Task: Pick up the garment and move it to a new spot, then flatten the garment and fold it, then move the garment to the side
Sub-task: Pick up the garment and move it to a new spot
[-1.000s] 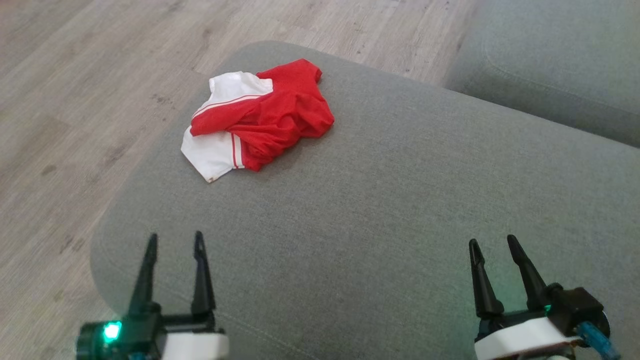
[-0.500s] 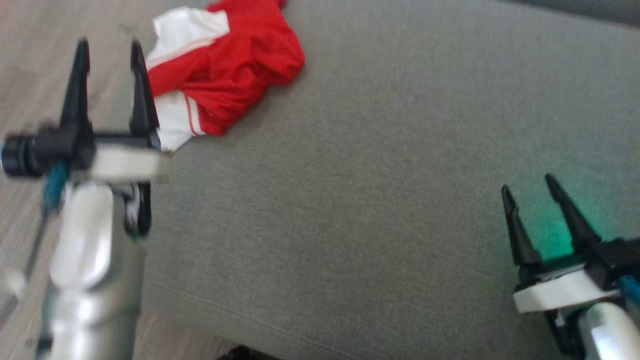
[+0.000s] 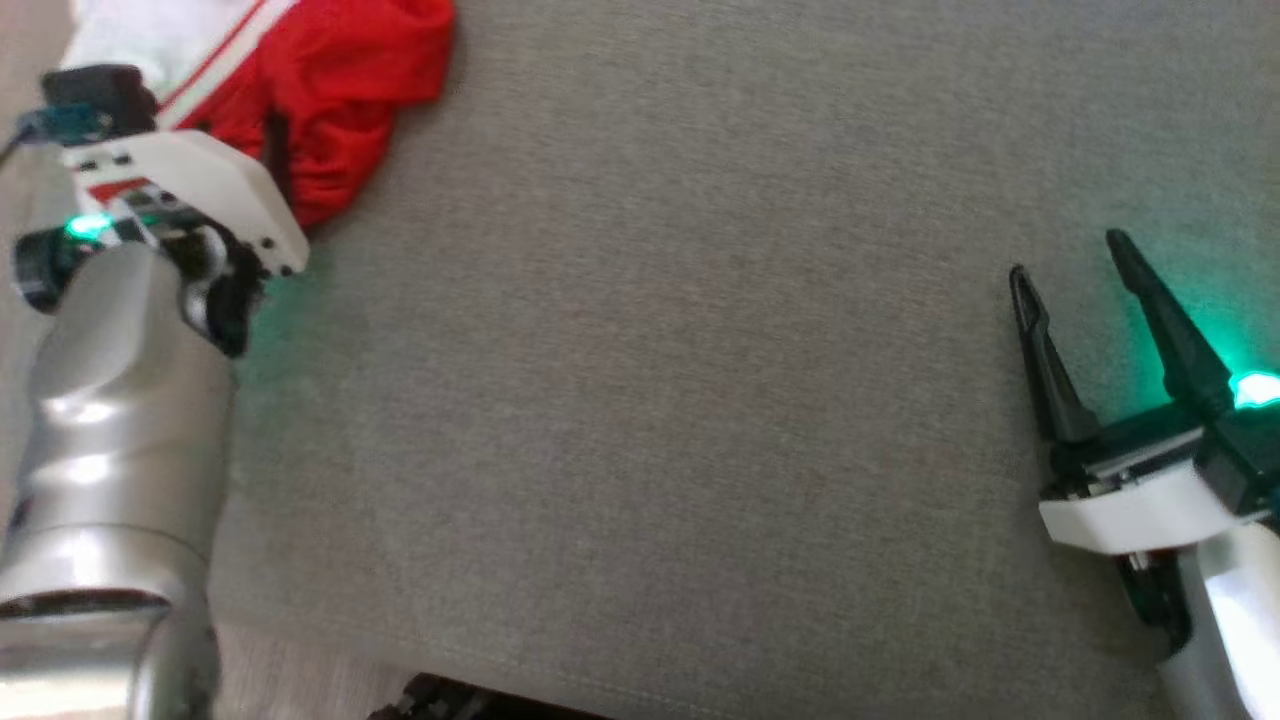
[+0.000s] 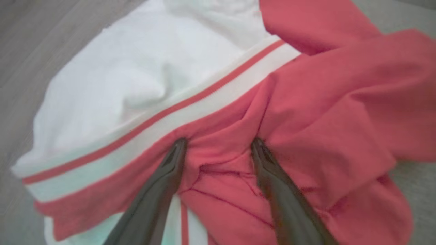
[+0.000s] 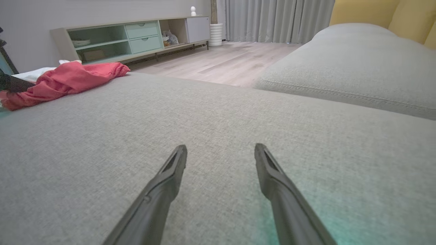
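I see grey sofa cushion (image 3: 650,400), wood floor (image 5: 221,64), crumpled red-and-white garment (image 4: 323,102); left gripper (image 4: 218,146) spread on it, right gripper (image 3: 1065,252) spread, empty.

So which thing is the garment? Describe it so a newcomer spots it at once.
Find the broad grey fabric sofa cushion. At its left edge, by the wooden floor, lies a crumpled garment under the open left gripper. Its bright red cloth with white striped panels stands out from the plain grey upholstery.

The garment (image 3: 340,80) lies at the far left corner of the sofa cushion (image 3: 650,400), with the left tool (image 4: 219,144) down on it. The right tool (image 3: 1065,252) hangs over bare cushion, well apart to the right. A second cushion (image 5: 357,68) lies farther right.
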